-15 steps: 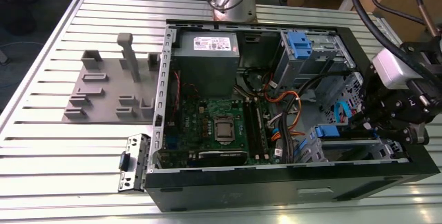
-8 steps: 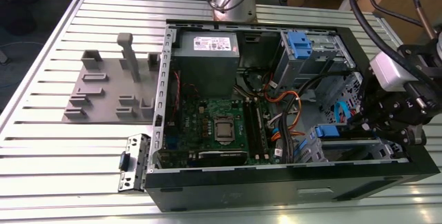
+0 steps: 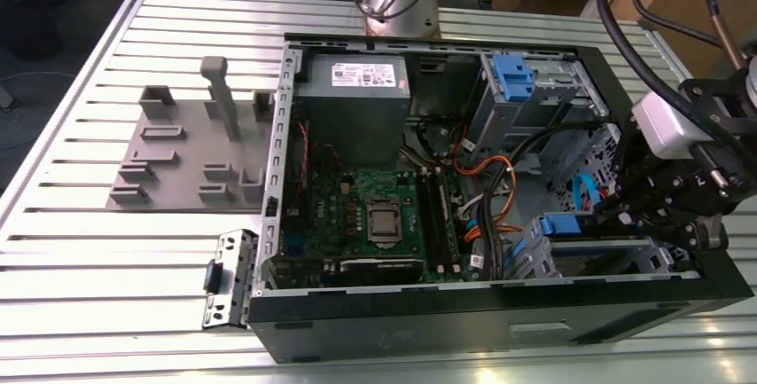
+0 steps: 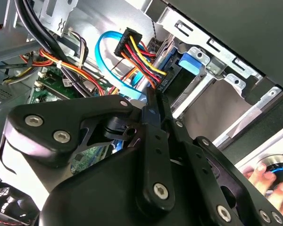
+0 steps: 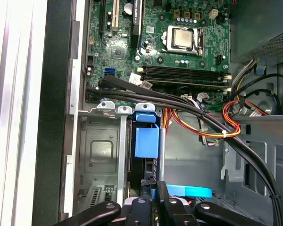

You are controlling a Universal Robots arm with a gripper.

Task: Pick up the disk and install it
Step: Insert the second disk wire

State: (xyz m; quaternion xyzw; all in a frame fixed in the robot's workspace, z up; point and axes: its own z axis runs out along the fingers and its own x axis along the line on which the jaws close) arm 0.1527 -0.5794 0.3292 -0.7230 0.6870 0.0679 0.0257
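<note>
The disk sits edge-on in the lower drive cage (image 5: 106, 155) of the open computer case (image 3: 473, 322). Its blue bracket tab (image 5: 146, 140) sticks out of the slot, and the same blue tab (image 3: 559, 224) is seen in the exterior view and as a blue tab (image 4: 193, 63) in the second wrist view. My gripper (image 5: 157, 187) hangs right over that slot, at the case's corner on the exterior view's right, fingers pressed together at the disk's exposed edge. The black gripper (image 3: 633, 211) and its closed fingertips (image 4: 151, 96) are at the cage.
A blue data cable (image 4: 104, 47) and a multi-coloured power plug (image 4: 132, 42) hang close to my fingers. Black and orange cables (image 5: 212, 125) cross above the cage. Motherboard (image 3: 367, 207), grey power supply (image 3: 355, 91) and an upper cage with a blue latch (image 3: 511, 74) fill the case. A person's hand (image 4: 264, 181) is nearby.
</note>
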